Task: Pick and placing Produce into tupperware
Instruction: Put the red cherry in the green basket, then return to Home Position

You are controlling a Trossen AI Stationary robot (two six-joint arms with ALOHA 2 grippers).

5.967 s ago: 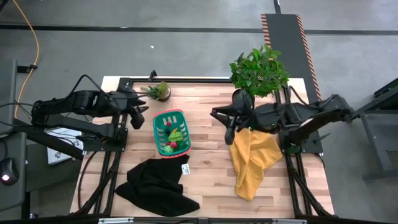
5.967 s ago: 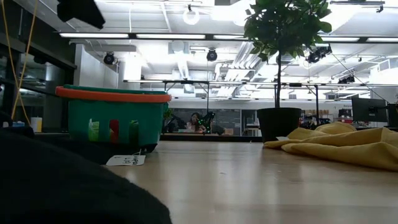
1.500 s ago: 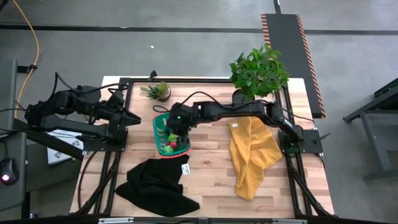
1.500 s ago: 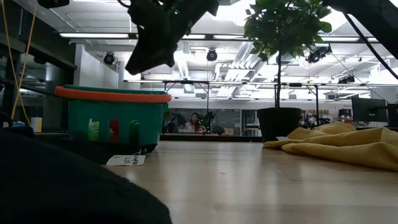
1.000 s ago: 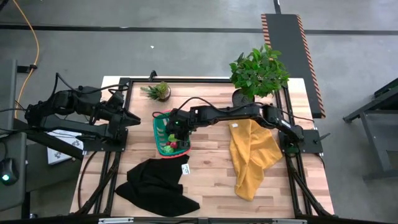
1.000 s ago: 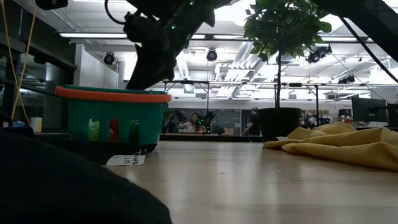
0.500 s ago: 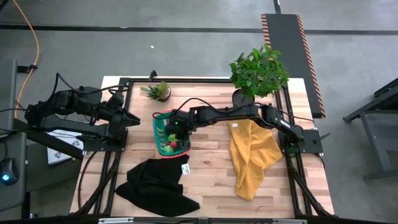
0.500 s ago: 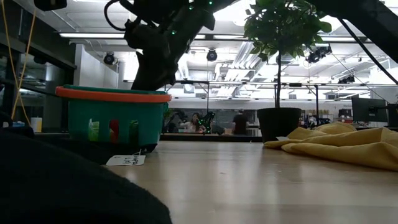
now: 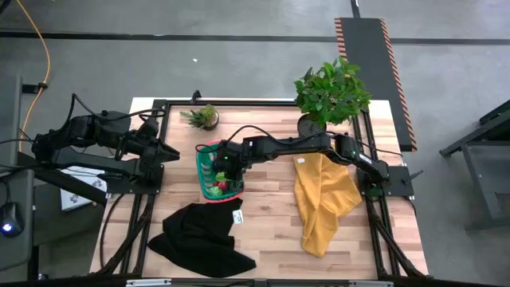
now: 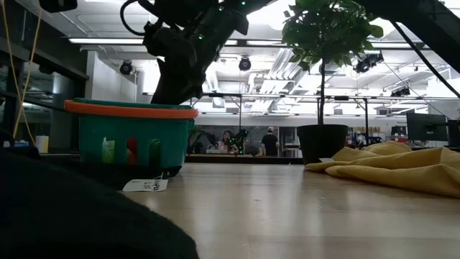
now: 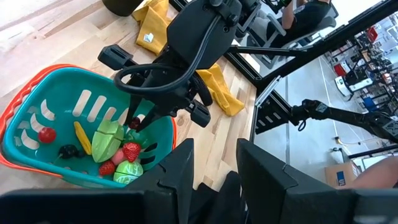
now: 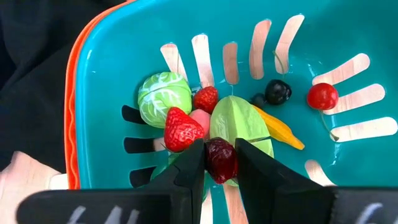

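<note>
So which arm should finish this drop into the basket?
Right. Its gripper is inside the basket, shut on a dark red piece just above the pile. The left gripper waits over the table's left side, open.

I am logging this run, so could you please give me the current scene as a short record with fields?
Right gripper: inside the basket, shut on a dark red fruit
Left gripper: open, empty, over the table's left side, pointing toward the basket
Basket contents: cabbage, two strawberries, green leafy piece, yellow piece, dark berry, red cherry
Black cloth: on the table, next to the basket
Yellow cloth: on the table, under the right arm
Plants: small one and large one at the far edge
</note>
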